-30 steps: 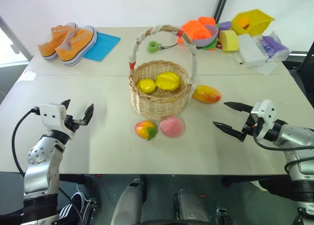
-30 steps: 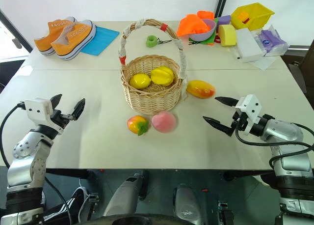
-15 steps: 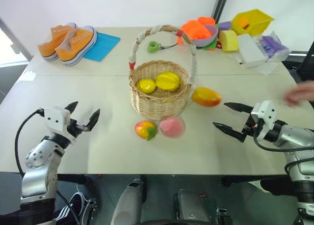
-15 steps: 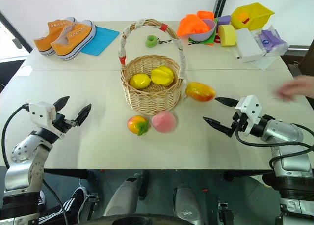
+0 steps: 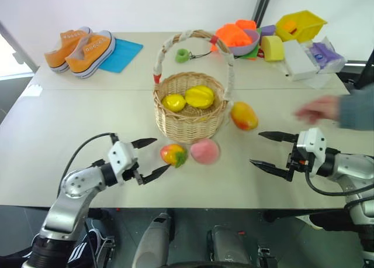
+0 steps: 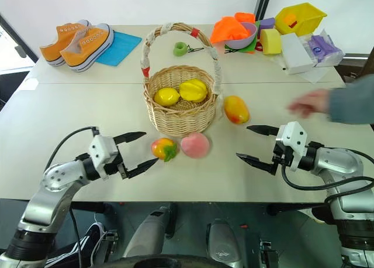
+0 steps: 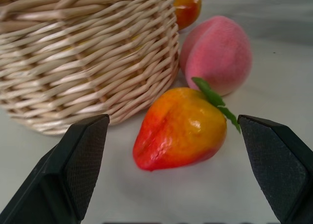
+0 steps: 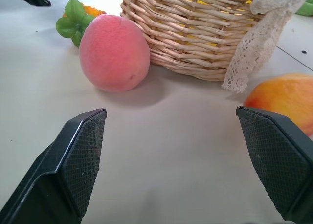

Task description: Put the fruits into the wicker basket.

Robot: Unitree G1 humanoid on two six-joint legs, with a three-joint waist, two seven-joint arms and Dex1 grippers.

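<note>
The wicker basket (image 5: 190, 120) stands mid-table with two yellow fruits (image 5: 174, 102) (image 5: 200, 96) inside. In front of it lie an orange-yellow fruit with a green leaf (image 5: 173, 155) and a pink peach (image 5: 205, 151). A mango (image 5: 243, 116) rests to the basket's right. My left gripper (image 5: 162, 154) is open just left of the leafed fruit (image 7: 183, 126), which sits between its fingers without touching them. Open and empty, my right gripper (image 5: 256, 148) points at the peach (image 8: 115, 53) from the right, well apart from it.
A person's hand (image 5: 318, 109) and grey sleeve reach in over the table's right side, behind my right gripper. At the back are orange shoes (image 5: 82, 48) on a blue cloth, a purple bowl (image 5: 238, 41), a yellow bin (image 5: 299, 25) and assorted items.
My left gripper swung right and now brackets the leafed fruit. A person's hand came further in from the right. The mango has turned more upright. My right gripper drew back slightly.
</note>
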